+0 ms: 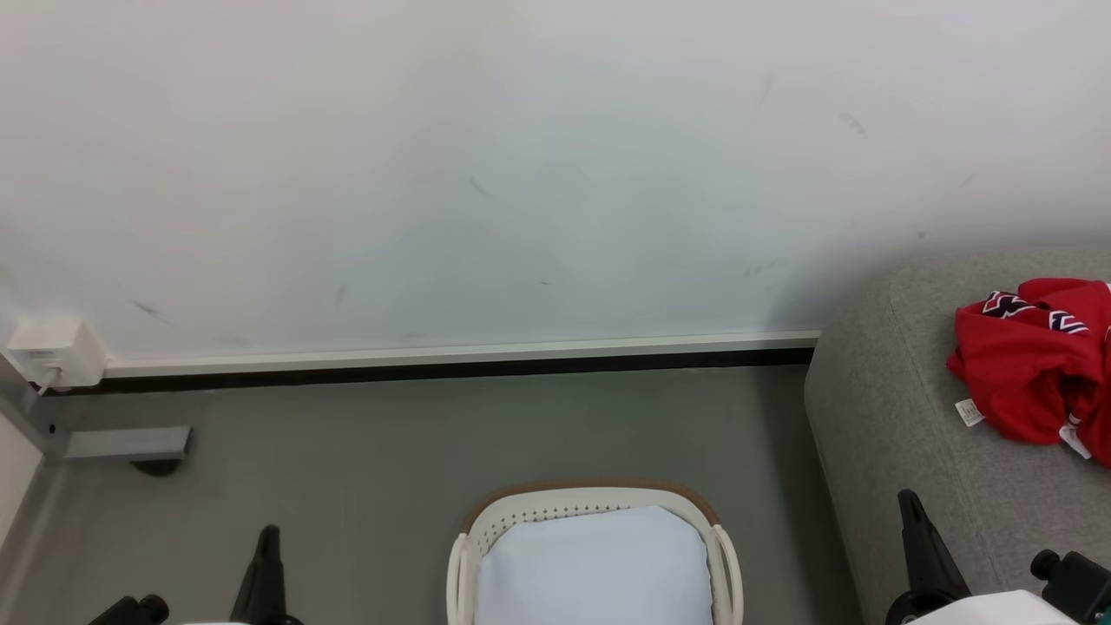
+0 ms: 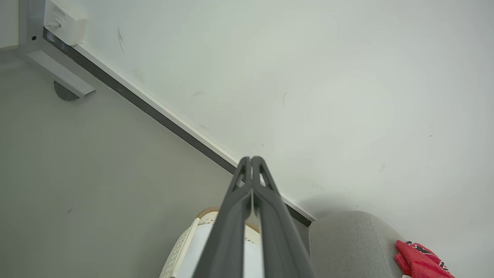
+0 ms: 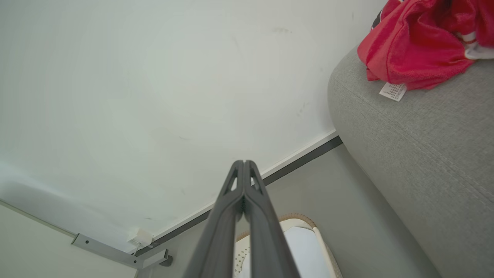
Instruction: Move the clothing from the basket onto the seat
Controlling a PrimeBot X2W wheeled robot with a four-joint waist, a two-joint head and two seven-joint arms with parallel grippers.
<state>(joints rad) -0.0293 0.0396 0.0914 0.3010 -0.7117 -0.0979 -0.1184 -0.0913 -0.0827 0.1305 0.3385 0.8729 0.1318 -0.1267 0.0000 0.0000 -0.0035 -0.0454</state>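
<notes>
Head view: left fingers (image 1: 267,573), right fingers (image 1: 925,542) upright, closed.

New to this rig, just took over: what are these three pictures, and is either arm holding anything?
It is a wheeled robot with two arms. The wide picture comes from its head, looking down at the grey floor and white wall. The other two come from wrist cameras, each looking along its own arm: the long dark left fingers and right fingers are pressed shut, holding nothing. The cream-white holed plastic basket with a brown rim stands on the floor; I see a pale white sheet in it, no red cloth. The crumpled red fabric clothing with zigzag trim lies on the big grey upholstered seat at the right.
</notes>
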